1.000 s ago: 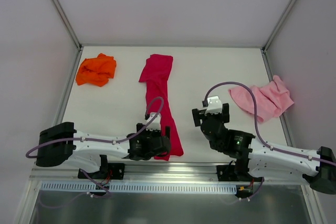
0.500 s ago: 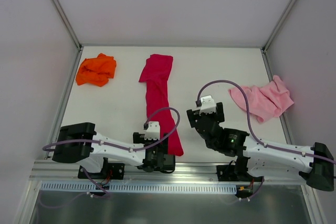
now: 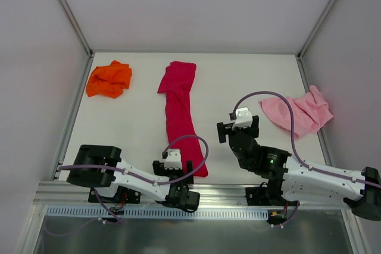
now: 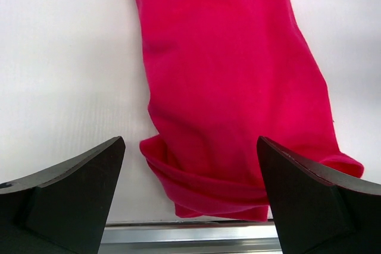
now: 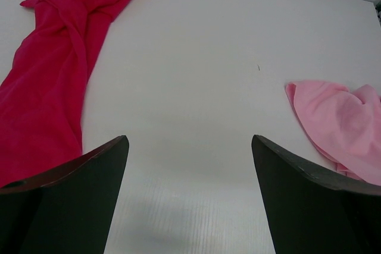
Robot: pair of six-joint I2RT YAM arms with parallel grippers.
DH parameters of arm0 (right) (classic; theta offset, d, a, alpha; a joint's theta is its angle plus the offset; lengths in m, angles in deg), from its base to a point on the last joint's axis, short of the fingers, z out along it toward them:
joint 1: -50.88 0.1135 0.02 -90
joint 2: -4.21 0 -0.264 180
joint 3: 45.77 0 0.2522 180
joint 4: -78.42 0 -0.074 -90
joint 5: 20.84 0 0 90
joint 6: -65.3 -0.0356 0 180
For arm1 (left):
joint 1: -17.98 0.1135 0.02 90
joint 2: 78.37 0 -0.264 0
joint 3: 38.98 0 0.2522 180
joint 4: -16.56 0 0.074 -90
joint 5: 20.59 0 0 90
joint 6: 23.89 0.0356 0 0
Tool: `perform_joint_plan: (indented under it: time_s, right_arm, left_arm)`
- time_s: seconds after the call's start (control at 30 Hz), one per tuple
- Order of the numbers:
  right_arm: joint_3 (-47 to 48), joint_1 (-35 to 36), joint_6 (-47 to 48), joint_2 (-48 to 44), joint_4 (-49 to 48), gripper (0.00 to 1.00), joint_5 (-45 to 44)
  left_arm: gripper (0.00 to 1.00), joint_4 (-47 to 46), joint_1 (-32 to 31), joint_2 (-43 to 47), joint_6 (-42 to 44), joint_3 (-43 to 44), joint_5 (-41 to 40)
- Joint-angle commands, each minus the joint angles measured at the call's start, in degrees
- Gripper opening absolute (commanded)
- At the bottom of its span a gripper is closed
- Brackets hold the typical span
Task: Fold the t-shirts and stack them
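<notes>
Surface [image 3: 137, 123]: white, walled on three sides, with a metal rail [image 4: 190, 243] along the near edge.

Arms, count two. Left arm [image 3: 134, 176] lies low along the near edge, its wrist close to the rail. Right arm [image 3: 315, 176] reaches from the near right towards the middle of the surface.

T-shirts, count three, one of each colour, all well apart from each other.
- Crimson t-shirt [image 3: 178, 105], the largest spread. It is drawn out in a long narrow strip from far centre down to the near edge. Near end bunched in a soft roll just beside the rail, as the left wrist view shows [image 4: 232, 87].
- Pink t-shirt [image 3: 306, 114], crumpled heap against the right edge. The right arm's purple cable [image 3: 290, 124] crosses in front of it in the top view.
- Orange t-shirt [image 3: 109, 79], crumpled heap, smallest footprint, in the far left corner.

Left gripper [image 4: 190, 139]: jaws wide apart, above the near end of the crimson t-shirt. The cloth shows between the two fingers. Cannot tell whether they touch it.

Right gripper [image 5: 189, 138]: jaws wide apart over bare surface, crimson t-shirt to its left, pink t-shirt to its right.
</notes>
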Motion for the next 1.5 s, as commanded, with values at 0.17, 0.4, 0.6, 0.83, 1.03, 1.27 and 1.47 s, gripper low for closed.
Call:
perform_joint_plan:
  time_s: [0.17, 0.4, 0.6, 0.83, 1.03, 1.27, 1.47]
  right_arm:
    - [0.72, -0.21, -1.47, -2.15, -0.09, 0.9, -2.58]
    - [0.72, -0.21, -1.47, -2.68, 0.09, 0.9, -2.58]
    - [0.81, -0.21, -2.95, -2.77, 0.53, 0.9, -2.85]
    - [0.46, -0.21, -3.76, -2.24, 0.88, 0.9, -2.67]
    - [0.72, -0.21, -4.46, -0.66, 0.79, 0.9, -3.11]
    - [0.72, -0.21, -4.9, -1.36, 1.58, 0.9, -2.85]
    - [0.19, -0.21, -5.16, -2.32, 2.2, 0.9, -2.76]
  left_arm:
    - [0.93, -2.45, -2.11, -1.94, -7.06, -0.98, -4.11]
    - [0.8, -10.44, -3.08, -0.98, -4.26, -3.71, -3.24]
    - [0.49, -13.35, -4.05, -2.03, -2.67, -3.45, -2.79]
    - [0.08, -10.9, -4.49, -0.63, -5.12, -3.8, -3.93]
    - [0.0, 6.36, -4.75, 1.74, -16.86, 0.5, -9.9]
    - [0.0, 40.5, -4.4, -1.5, -43.45, 10.52, -16.84]
    - [0.0, 41.41, -2.38, -2.83, -43.36, 13.43, -18.79]
